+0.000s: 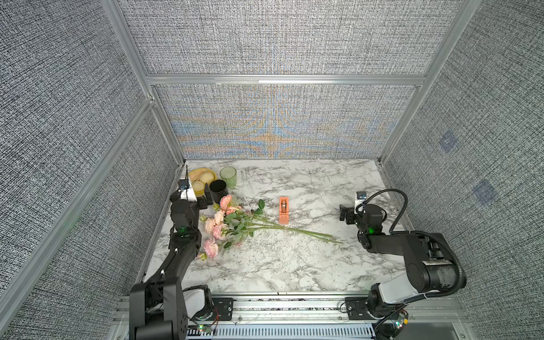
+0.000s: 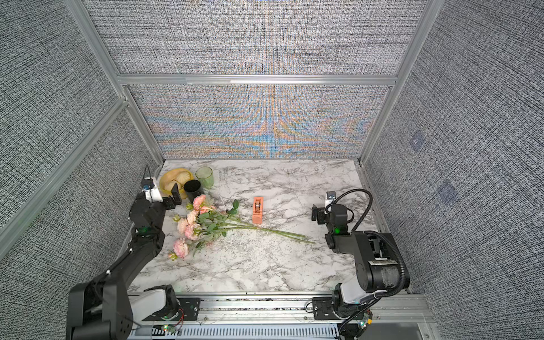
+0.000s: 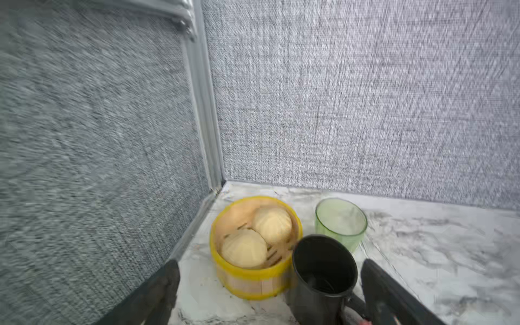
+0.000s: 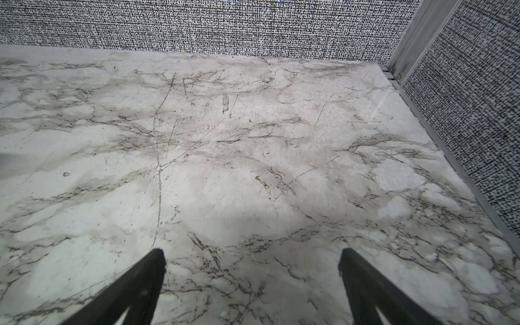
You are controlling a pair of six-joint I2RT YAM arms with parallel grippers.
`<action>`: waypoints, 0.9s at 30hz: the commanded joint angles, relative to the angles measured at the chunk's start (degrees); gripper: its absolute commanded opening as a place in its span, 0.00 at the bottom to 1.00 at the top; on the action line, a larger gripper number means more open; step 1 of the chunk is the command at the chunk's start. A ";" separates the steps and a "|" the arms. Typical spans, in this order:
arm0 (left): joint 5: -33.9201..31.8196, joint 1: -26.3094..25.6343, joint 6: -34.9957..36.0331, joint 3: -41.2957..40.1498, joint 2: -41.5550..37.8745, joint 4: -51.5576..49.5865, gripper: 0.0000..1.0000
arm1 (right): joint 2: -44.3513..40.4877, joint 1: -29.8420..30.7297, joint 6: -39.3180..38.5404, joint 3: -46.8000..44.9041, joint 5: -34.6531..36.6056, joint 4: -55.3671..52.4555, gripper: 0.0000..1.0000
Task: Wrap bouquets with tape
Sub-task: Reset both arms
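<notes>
Nearest me, the aluminium rail [image 1: 288, 304] carries both arm bases, and beyond it the marble table [image 4: 253, 140] holds everything I need. The bouquet [image 1: 250, 225] lies flat and loose left of centre, with its pink heads close to the left arm and its thin green stems fanning out toward the right arm. The orange tape dispenser [image 1: 283, 209] stands just behind the stems, and I cannot tell whether they touch. The left claw [image 1: 207, 197] is spread fully and holds nothing. It hovers by a black cup [image 3: 320, 270], a bun steamer [image 3: 253, 278] and a green cup [image 3: 340, 222]. The right claw [image 4: 252, 253] is also wide and empty, over bare marble and well apart from the stems. I expect the bunch to be light and springy and to splay when lifted, and the ruffled heads look easy to crush. So I would pinch the stems where they converge, just past the leaves. The dispenser looks rigid but light, and I think it would skate on this smooth top, so I would grip it across its narrow sides.
</notes>
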 commanded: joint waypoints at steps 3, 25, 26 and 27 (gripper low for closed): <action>3.81 -0.04 -1.31 -11.78 4.92 10.40 1.00 | -0.03 0.00 0.11 0.17 0.21 0.64 0.99; 9.35 -4.52 2.17 -2.82 25.28 16.04 1.00 | 0.62 0.09 -0.06 0.77 0.04 0.23 0.99; 9.35 -4.53 2.19 -2.83 25.26 15.95 1.00 | 0.66 0.09 0.01 0.73 0.03 0.45 0.99; 9.35 -4.49 2.11 -2.83 25.23 16.08 1.00 | 0.60 0.09 -0.06 0.63 0.08 0.54 0.99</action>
